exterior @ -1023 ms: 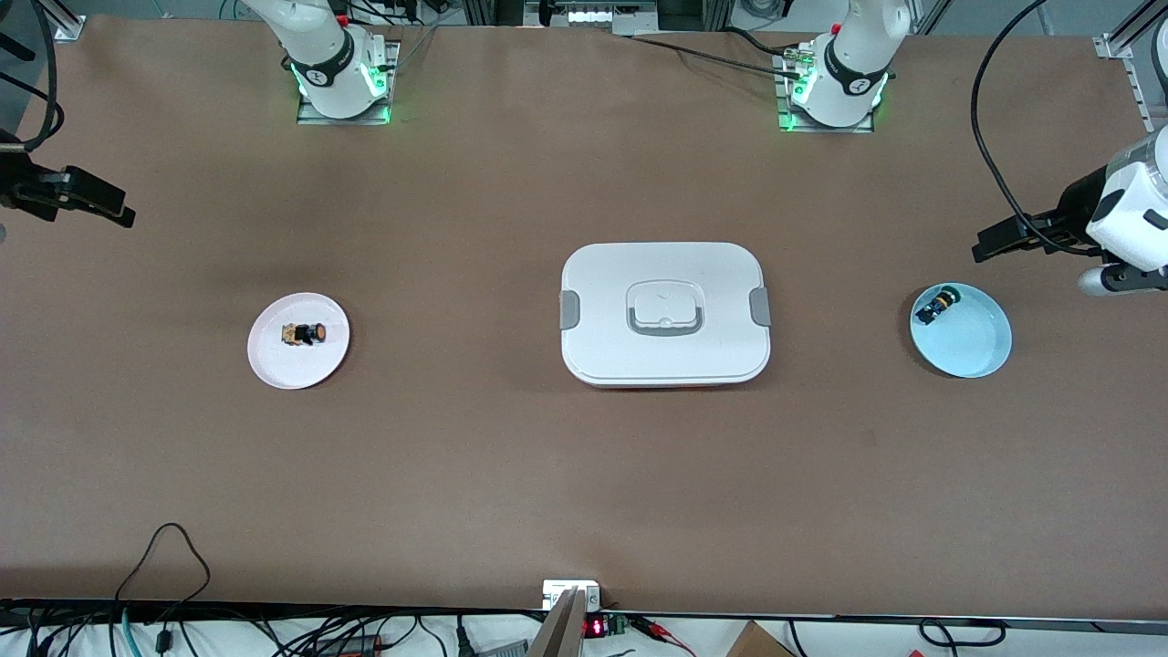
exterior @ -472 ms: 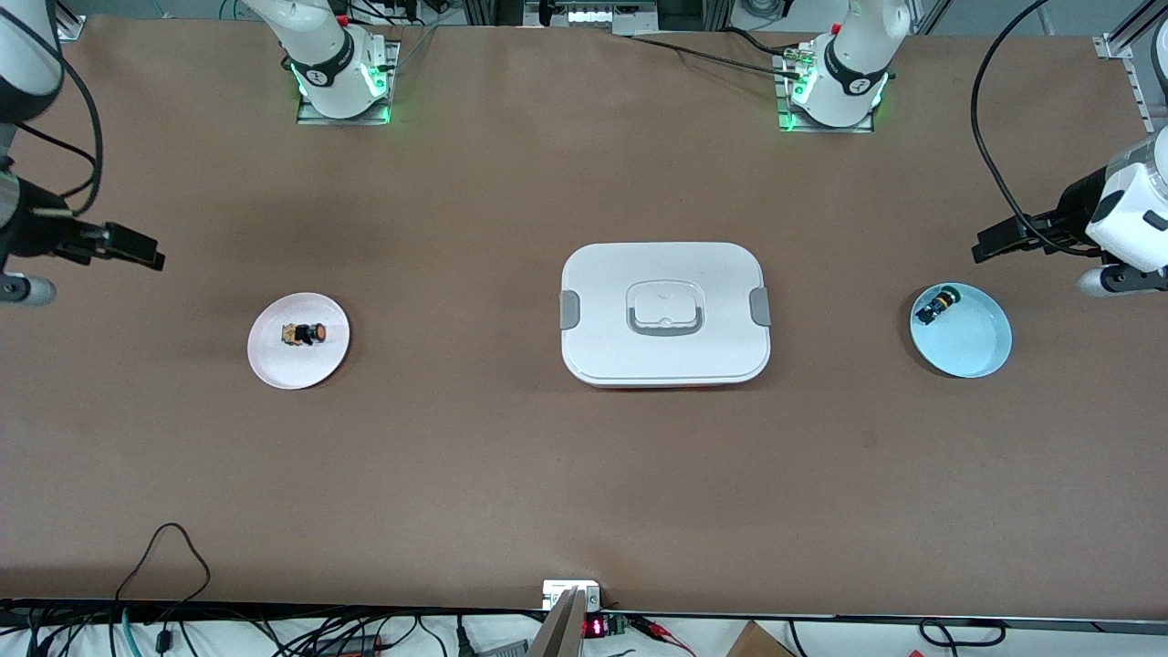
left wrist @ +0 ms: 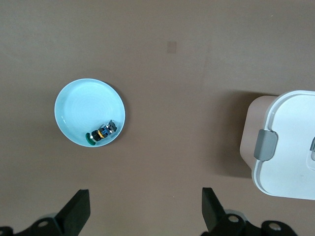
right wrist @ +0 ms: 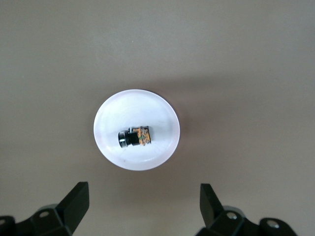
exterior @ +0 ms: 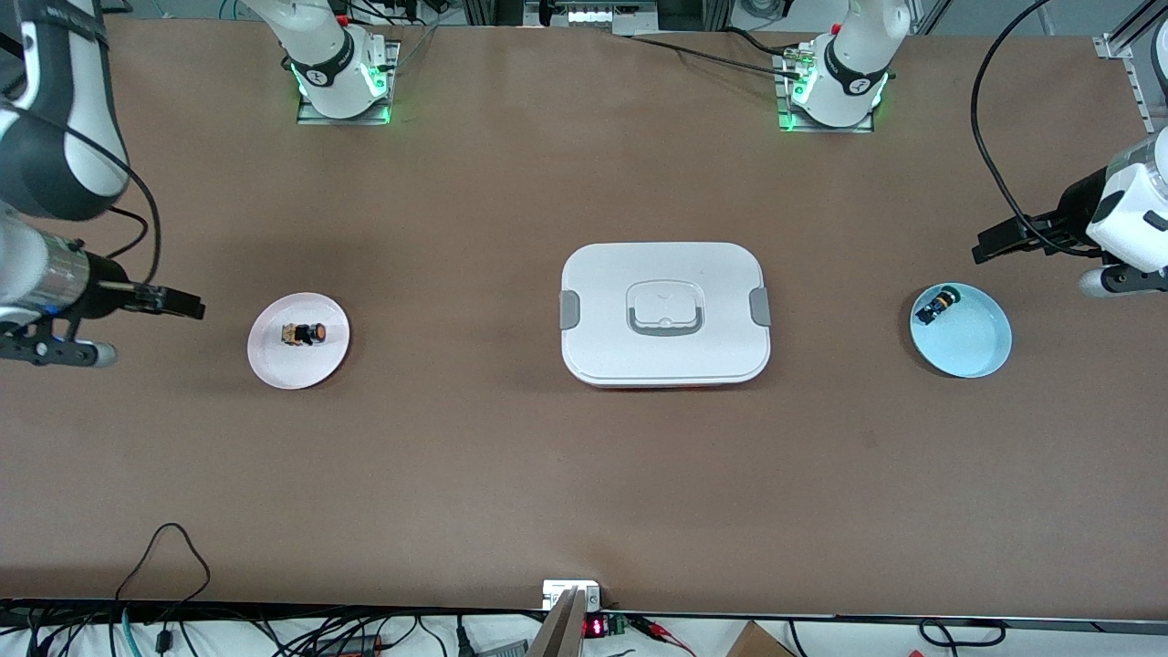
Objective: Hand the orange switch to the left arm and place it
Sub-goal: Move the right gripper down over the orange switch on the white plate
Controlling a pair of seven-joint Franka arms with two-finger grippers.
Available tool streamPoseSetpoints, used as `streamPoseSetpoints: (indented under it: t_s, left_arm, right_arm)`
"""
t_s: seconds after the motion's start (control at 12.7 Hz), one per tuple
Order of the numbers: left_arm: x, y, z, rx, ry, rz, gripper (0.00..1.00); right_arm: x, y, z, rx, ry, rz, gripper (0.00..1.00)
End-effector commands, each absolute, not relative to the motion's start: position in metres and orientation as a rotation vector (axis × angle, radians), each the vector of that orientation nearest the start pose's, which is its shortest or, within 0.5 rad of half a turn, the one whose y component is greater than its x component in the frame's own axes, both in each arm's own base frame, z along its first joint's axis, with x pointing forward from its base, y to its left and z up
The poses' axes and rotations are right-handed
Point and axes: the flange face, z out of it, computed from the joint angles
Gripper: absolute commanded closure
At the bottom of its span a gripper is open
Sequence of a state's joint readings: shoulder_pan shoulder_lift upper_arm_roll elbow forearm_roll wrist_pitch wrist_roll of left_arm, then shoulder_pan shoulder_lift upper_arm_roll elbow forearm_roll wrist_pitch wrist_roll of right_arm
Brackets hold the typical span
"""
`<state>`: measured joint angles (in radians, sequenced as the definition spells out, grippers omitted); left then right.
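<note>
You are seeing the right gripper (exterior: 187, 305) hanging over bare table at the right arm's end, just beside the pink plate (exterior: 298, 340) and not yet above it. Its wrist view shows both fingers (right wrist: 74, 204) spread wide with nothing between them — and the plate framed squarely in that gap, which suggests it is lining up for a straight descent.

The left gripper (exterior: 990, 245) is waiting over the table at the left arm's end, beside the blue plate (exterior: 961, 330); its fingers (left wrist: 76, 212) are likewise standing wide apart and empty. I judge it is parked there to receive the part later, since the box (exterior: 665, 313) is sitting in the middle of the table between the two plates and blocks a low, direct path.

The orange switch (exterior: 304, 334) is lying on its side near the middle of the pink plate, touching nothing else. It is a tiny thing — a black round end joined to a tan-orange body (right wrist: 134, 136) — so you are looking at a narrow target needing a careful pinch across the body.

The blue plate is holding the other switch (exterior: 937, 304), black and blue with a green tip, near its rim.
</note>
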<state>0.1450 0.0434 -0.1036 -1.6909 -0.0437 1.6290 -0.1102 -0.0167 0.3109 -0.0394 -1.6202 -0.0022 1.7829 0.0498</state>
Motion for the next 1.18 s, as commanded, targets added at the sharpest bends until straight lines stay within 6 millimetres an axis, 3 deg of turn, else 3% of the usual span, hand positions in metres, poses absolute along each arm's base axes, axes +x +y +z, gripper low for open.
streamPoseSetpoints:
  t_s: [0.0, 0.55, 0.87, 1.1]
  left_arm:
    - [0.567, 0.023, 0.553, -3.192, -0.26, 0.158, 0.0]
    - [0.564, 0.025, 0.565, -3.177, -0.258, 0.124, 0.0]
    - [0.56, 0.024, 0.573, -3.166, -0.248, 0.092, 0.0]
    - [0.552, 0.014, 0.596, -3.161, -0.209, 0.038, 0.0]
  right_arm:
    - [0.634, -0.016, 0.395, -3.159, 0.153, 0.2, 0.0]
    - [0.605, -0.005, 0.268, -3.154, 0.085, 0.101, 0.0]
    - [0.601, 0.006, 0.24, -3.14, -0.086, 0.137, 0.0]
    - [0.599, 0.006, 0.224, -3.134, -0.118, 0.176, 0.0]
